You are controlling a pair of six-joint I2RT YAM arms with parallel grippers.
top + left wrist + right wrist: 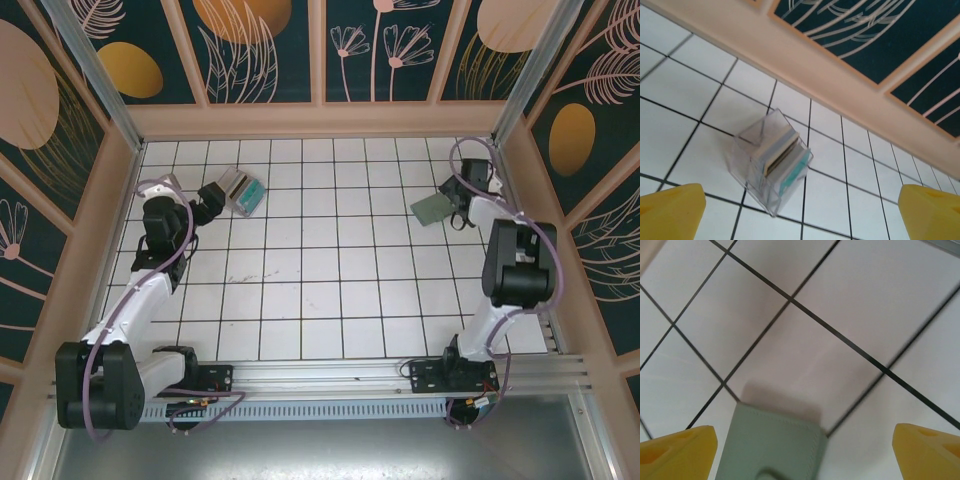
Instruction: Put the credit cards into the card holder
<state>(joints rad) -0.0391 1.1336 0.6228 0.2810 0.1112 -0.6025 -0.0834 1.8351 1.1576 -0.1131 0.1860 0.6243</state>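
White tiled table, work surface; left gripper, yellow fingers spread wide, empty, aimed at the box, seemingly lining up a pick; right gripper, fingers likewise apart, straddling the holder unclamped, probably to steady it; flat sage-green stitched card holder, far right; clear plastic box, far left; credit cards, grey, gold-brown, teal, stacked inside the box, none in the holder.

The counter is white tile ruled with a black grid. The walls are dark teal with peach and gold leaf-and-flower shapes, framed in peach. The holder is plain sage green with matching stitching. The cards show grey, gold-brown and teal inside a clear box. The left hand and right hand have yellow fingers.
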